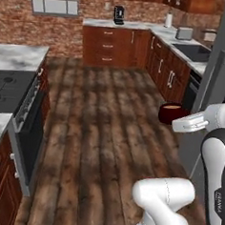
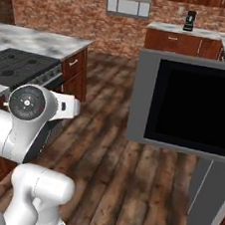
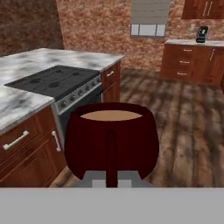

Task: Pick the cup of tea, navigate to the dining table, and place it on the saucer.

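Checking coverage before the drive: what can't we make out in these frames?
- Gripper fingertips: hand view, hidden behind the cup of tea.
- Dining table: left base view, cut off by the left edge.
- Counter appliance: too small to identify.

A dark maroon-brown colour is shown on the cup of tea [image 3: 111,142], with light brown liquid inside. The dining table [image 3: 65,59] is topped in white-grey veined marble, with a black inset cooktop [image 3: 54,81] and a reddish wood base. The floor [image 1: 108,133] is patterned in brown planks, the wall [image 1: 58,33] in red-brown brick.
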